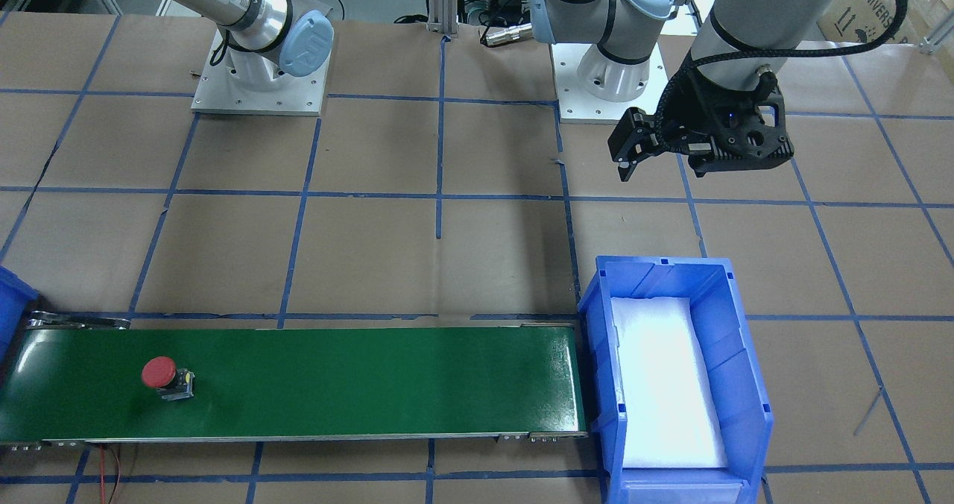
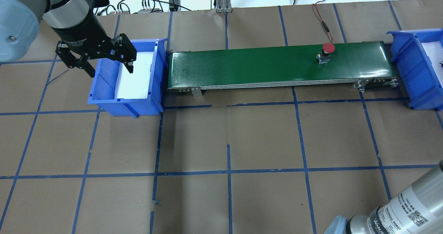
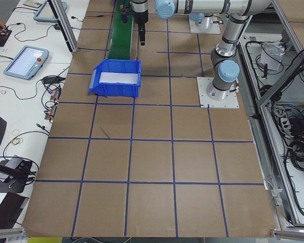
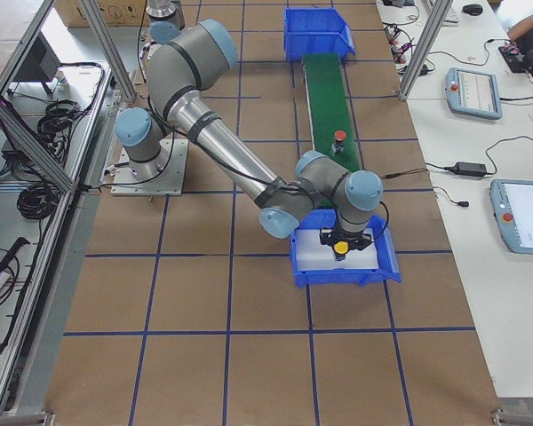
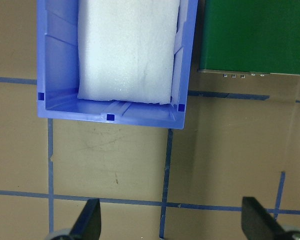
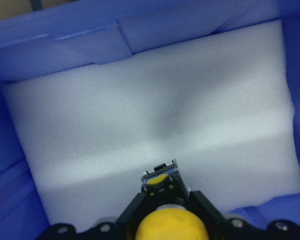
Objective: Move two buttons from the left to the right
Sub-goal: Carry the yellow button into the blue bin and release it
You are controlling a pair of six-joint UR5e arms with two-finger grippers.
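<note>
Front-facing view, left gripper [image 1: 662, 167]: jaws spread wide with nothing between them, hanging over the table [image 1: 447, 265] at 12 o'clock from the left bin [image 1: 596, 340].
Front-facing view, red button [image 1: 160, 373]: on the green belt [image 1: 373, 377] near its 9 o'clock end, with the cap at 10 o'clock of its body.
Overhead view, red button [image 2: 327, 50]: near the belt's 3 o'clock end, close to the right bin [image 2: 405, 64] but apart from it.
Overhead view, left gripper [image 2: 109, 67]: open above the table at 6 o'clock from the left bin, which is lined with the left foam pad [image 2: 135, 81].
Left side view, left bin [image 3: 114, 88]: at the belt's near end, with the belt at 12 o'clock from it.
Right side view, right gripper [image 4: 341, 248]: down inside the right bin; it holds the yellow button. The red button sits at 12 o'clock from it.
Left wrist view, fingertips [image 5: 90, 222]: far apart, with only table between them. The left bin is at 11 o'clock and the belt end at 1 o'clock.
Right wrist view, right gripper [image 6: 169, 197]: clamped on the yellow button [image 6: 171, 225] at 6 o'clock, over the right foam pad [image 6: 140, 125]. Whether the button touches the foam cannot be told.
</note>
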